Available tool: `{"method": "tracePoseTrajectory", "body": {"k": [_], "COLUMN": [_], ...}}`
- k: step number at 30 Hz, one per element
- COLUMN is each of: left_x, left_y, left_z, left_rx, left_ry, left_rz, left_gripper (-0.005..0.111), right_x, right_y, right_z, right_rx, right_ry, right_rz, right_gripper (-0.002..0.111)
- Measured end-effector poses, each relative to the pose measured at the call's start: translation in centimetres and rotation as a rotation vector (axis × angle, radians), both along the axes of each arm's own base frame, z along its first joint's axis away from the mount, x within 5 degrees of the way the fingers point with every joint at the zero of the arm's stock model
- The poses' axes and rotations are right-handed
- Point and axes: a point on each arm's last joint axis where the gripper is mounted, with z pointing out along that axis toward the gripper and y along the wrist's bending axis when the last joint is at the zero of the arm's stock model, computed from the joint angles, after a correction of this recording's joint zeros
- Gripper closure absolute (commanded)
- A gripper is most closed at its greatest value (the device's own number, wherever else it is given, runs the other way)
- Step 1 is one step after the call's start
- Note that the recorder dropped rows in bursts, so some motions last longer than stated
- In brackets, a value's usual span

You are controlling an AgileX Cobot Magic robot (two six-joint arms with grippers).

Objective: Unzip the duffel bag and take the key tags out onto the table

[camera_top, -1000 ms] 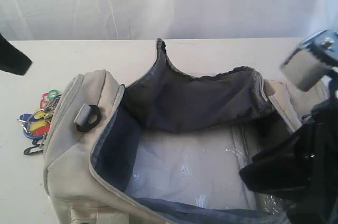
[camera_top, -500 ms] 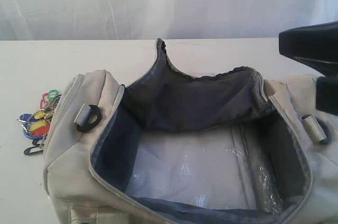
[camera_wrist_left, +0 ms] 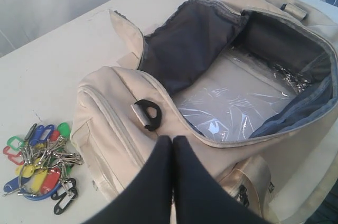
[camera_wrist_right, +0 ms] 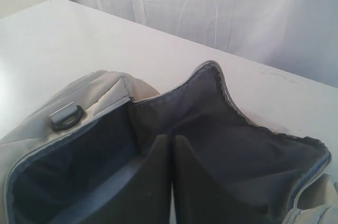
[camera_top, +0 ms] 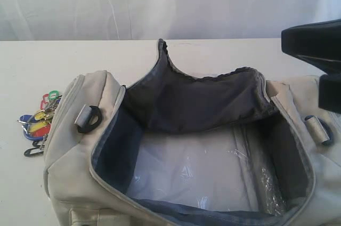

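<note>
The cream duffel bag (camera_top: 80,156) (camera_wrist_left: 111,113) (camera_wrist_right: 100,92) lies unzipped on the white table (camera_top: 53,61), its flap folded back to show the dark lining and clear plastic on its floor. The bunch of coloured key tags (camera_top: 37,124) (camera_wrist_left: 42,163) rests on the table beside the bag's left end. My left gripper (camera_wrist_left: 172,140) hovers shut and empty over the bag's near end, by a black strap ring (camera_wrist_left: 149,114). Above the open bag, my right gripper (camera_wrist_right: 170,138) is shut and empty too; its arm (camera_top: 314,45) shows at the right edge.
A white curtain (camera_top: 170,2) hangs behind the table. A second black strap ring (camera_top: 319,129) sits at the bag's right end. Bare tabletop lies behind the bag and to its left (camera_wrist_left: 47,76).
The right arm has lifted out of the bag's right side and up to the right edge of the exterior view. The bag and key tags have not moved.
</note>
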Motion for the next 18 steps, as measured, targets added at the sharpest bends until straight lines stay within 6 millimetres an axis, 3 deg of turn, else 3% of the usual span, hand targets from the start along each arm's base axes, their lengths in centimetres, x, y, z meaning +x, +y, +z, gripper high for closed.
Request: {"method": "tracePoseTrajectory", "body": {"k": [18], "left_x": [-0.47], "left_y": [-0.01], "left_z": [0.08], "left_rx": [0.0], "left_ry": [-0.021], "left_rz": [0.002], "left_gripper": [0.107], "right_x": [0.0], "right_y": [0.0], "right_z": [0.0], "right_rx": [0.0], "right_ry": [0.0], "right_rz": [0.0], "right_gripper": [0.108]}}
